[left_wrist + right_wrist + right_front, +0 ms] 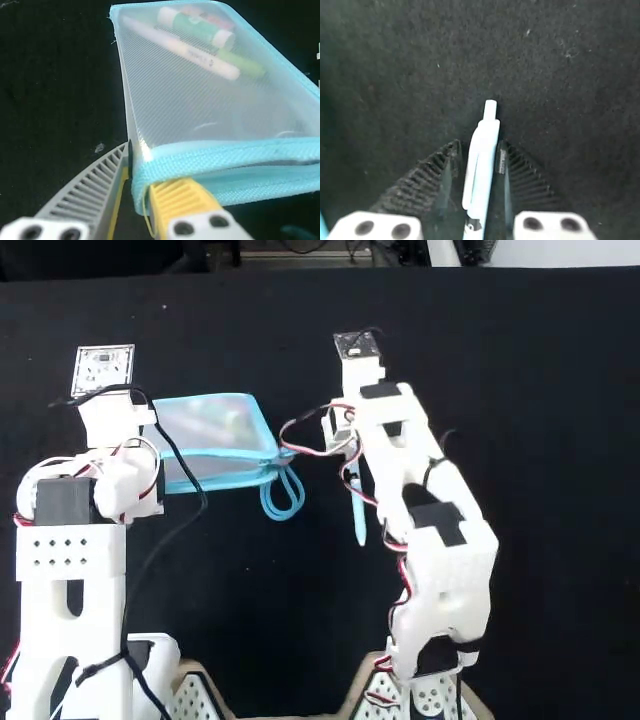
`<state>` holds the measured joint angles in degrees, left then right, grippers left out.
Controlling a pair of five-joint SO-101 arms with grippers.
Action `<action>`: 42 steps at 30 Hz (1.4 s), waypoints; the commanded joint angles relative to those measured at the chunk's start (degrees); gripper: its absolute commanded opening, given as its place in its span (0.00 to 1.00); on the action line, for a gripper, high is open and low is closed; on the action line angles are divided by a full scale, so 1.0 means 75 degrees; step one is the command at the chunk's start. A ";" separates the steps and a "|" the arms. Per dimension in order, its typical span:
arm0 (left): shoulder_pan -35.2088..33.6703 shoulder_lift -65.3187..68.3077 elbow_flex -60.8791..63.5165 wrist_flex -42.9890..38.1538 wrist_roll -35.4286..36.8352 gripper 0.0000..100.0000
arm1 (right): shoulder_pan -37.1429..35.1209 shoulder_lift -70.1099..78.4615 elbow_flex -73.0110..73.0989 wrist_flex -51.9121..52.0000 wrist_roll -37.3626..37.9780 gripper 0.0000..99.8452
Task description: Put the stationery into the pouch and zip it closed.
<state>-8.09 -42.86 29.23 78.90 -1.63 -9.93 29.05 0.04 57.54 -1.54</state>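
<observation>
On the black table [540,390], left pincer [137,167] clamps pouch [200,110] edge; right pincer [478,146] closes around pen [486,127].

Flat black across the table [540,360]. Frosted translucent, finely ribbed in diagonal lines, on the pouch [200,110]; turquoise woven trim [225,155] and a matching turquoise loop strap [282,495]. Inside, a white marker [180,47], a lime-green highlighter [245,65] and a green-and-white glue stick [197,25]. Pale blue and white on the pen [481,160]. On the left gripper [137,167], one grey ribbed finger [95,185] and one yellow [180,197]; on the right gripper [479,145], black ribbed fingers [427,177]. White shells with black motors on the left arm [70,570] and right arm [445,550].
</observation>
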 commanded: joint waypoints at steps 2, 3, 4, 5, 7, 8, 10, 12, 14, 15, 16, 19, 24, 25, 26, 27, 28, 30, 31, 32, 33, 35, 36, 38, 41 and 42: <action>-0.0064 -0.0023 -0.0018 0.0023 -0.0059 0.03 | 0.0234 0.0111 -0.0756 0.1184 0.1125 0.01; -0.0064 -0.0023 -0.0018 0.0023 -0.0059 0.03 | 0.0281 0.0111 -0.0791 0.1325 0.1336 0.02; -0.0064 -0.0023 -0.0018 0.0023 -0.0059 0.03 | 0.0340 0.0088 -0.0850 0.1442 0.1477 0.02; -0.0064 -0.0023 -0.0018 0.0023 -0.0059 0.03 | 0.0399 0.0006 -0.0873 0.1536 0.1629 0.01; -0.0064 -0.0023 -0.0018 0.0035 -0.0059 0.03 | 0.0504 -0.0275 -0.0967 0.1782 0.1875 0.01; -0.0064 -0.0023 -0.0018 0.0035 -0.0059 0.03 | 0.0527 -0.0451 -0.1002 0.1958 0.2063 0.01; -0.0064 -0.0023 -0.0018 0.0035 -0.0059 0.03 | 0.0527 -0.0920 -0.1002 0.2379 0.2532 0.01; -0.0064 -0.0023 -0.0018 0.0035 -0.0059 0.03 | 0.0504 -0.1506 -0.0944 0.2731 0.2860 0.01; -0.0064 -0.0023 -0.0018 0.0023 -0.0059 0.03 | 0.0492 -0.2069 -0.0803 0.2907 0.2930 0.01; -0.0064 -0.0023 -0.0018 0.0012 -0.0059 0.03 | 0.0434 -0.2350 -0.0674 0.2919 0.2930 0.01; -0.0064 -0.0023 -0.0018 0.0012 -0.0059 0.03 | 0.0340 -0.2632 -0.0498 0.2919 0.2930 0.01; -0.0064 -0.0023 -0.0018 0.0012 -0.0059 0.03 | 0.0023 -0.3452 0.0147 0.2942 0.2930 0.01; -0.0064 -0.0023 -0.0018 0.0012 -0.0059 0.03 | -0.0621 -0.5269 0.1190 0.2942 0.2930 0.01; -0.0064 -0.0023 -0.0018 0.0012 -0.0059 0.03 | -0.0750 -0.5714 0.1342 0.2942 0.2930 0.01; -0.0064 -0.0023 -0.0018 0.0012 -0.0059 0.03 | -0.0867 -0.6171 0.1459 0.2942 0.2930 0.01; -0.0064 -0.0023 -0.0018 0.0012 -0.0059 0.03 | -0.0973 -0.6640 0.1565 0.2942 0.2919 0.01; -0.0064 -0.0023 -0.0018 0.0012 -0.0059 0.03 | -0.1090 -0.7144 0.1659 0.2942 0.2919 0.01; -0.0064 -0.0023 -0.0018 0.0012 -0.0059 0.03 | -0.1313 -0.8152 0.1788 0.2942 0.2919 0.01; -0.0064 -0.0023 -0.0018 0.0012 -0.0059 0.03 | -0.1442 -0.8656 0.1846 0.2942 0.2907 0.01; -0.0064 -0.0023 -0.0018 0.0012 -0.0059 0.03 | -0.1606 -0.9137 0.1893 0.2942 0.2825 0.01; -0.0064 -0.0023 -0.0018 0.0000 -0.0059 0.03 | -0.1782 -0.9618 0.1952 0.2930 0.2637 0.01; -0.0064 -0.0023 -0.0018 -0.0012 -0.0059 0.03 | -0.2215 -1.0462 0.2045 0.2895 0.2145 0.01; -0.0064 -0.0023 -0.0018 -0.0012 -0.0059 0.03 | -0.2485 -1.0848 0.2081 0.2884 0.1911 0.01; -0.0064 -0.0023 -0.0018 -0.0012 -0.0059 0.03 | -0.3071 -1.1481 0.2151 0.2755 0.1618 0.01; -0.0064 -0.0023 -0.0018 -0.0012 -0.0059 0.03 | -0.3704 -1.2138 0.2432 0.2075 0.1594 0.01; -0.0064 -0.0023 -0.0018 -0.0012 -0.0059 0.03 | -0.3833 -1.2290 0.2585 0.1711 0.1594 0.01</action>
<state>-8.09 -42.86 29.23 78.90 -1.63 -35.25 -59.47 18.15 76.44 11.21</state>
